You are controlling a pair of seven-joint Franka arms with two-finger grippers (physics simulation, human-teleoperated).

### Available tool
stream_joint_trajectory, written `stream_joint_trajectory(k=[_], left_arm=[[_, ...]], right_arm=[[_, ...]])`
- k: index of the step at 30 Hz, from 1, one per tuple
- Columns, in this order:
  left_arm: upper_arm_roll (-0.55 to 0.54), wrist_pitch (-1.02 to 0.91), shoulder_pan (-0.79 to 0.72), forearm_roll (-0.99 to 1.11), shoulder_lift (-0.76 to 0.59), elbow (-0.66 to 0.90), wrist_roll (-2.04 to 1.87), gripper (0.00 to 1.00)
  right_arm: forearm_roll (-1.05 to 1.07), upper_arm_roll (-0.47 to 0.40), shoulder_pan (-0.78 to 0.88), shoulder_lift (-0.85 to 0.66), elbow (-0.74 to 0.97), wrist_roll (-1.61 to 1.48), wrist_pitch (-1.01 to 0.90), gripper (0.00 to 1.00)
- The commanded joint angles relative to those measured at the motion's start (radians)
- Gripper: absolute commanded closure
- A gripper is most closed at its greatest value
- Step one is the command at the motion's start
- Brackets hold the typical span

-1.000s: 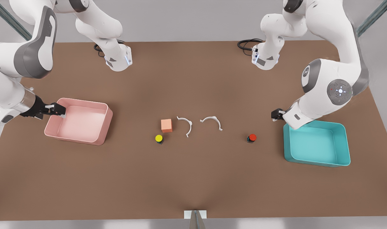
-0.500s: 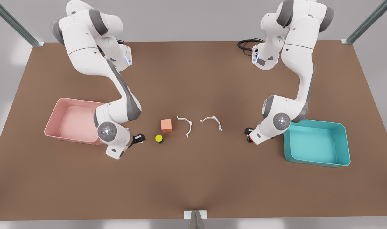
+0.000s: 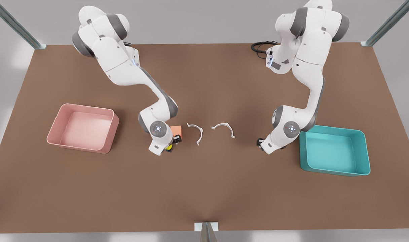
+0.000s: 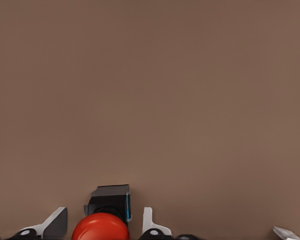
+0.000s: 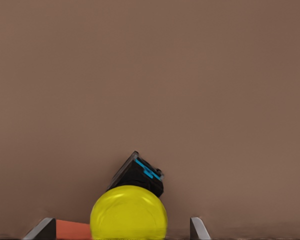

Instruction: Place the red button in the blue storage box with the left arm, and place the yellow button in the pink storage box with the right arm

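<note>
Front view first: both arms have swung in from the boxes and are now lowered over the middle of the surface, which means the reach is done and the grasps are about to be made. The right hand (image 3: pixel 173 143), on the front view's left, is set down at the yellow button (image 3: pixel 170 147), just beside the orange cube (image 3: pixel 176 130); a second ago it was back at the pink storage box (image 3: pixel 82 128), which sits near the surface's edge on the front view's left. In the right wrist view the yellow button (image 5: pixel 128 212) is seen tilted between two fingertips (image 5: pixel 198 228) that stand well apart from it, so the hand is spread wide and nothing is gripped. The left hand (image 3: pixel 261 143), on the front view's right, has been brought from beside the blue storage box (image 3: pixel 335 151) to the red button, which is covered by the arm in the front view. In the left wrist view the red button (image 4: pixel 100 227) is framed by parted fingertips (image 4: pixel 148 220), one close alongside its base, and it is not yet pinched. Two white curved clips (image 3: pixel 197 131) lie untouched between the arms. Closing is judged the next call for both.
</note>
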Motion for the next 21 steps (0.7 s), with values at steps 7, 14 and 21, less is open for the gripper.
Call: stream_joint_trajectory(k=[7,14,21], left_arm=[[0.0,0.015,0.0,-0.001,-0.002,0.0,-0.005,0.53],[0.0,0.006,-0.001,0.001,-0.033,0.004,-0.007,0.58],[0.003,-0.219,0.038,0.009,-0.114,0.128,0.035,0.62]], right_arm=[[-0.001,0.005,0.004,0.011,-0.024,0.332,0.138,0.04],[-0.005,0.005,0.01,0.019,-0.027,0.352,0.184,0.18],[-0.007,0.001,0.007,0.025,-0.031,0.352,0.227,0.43]])
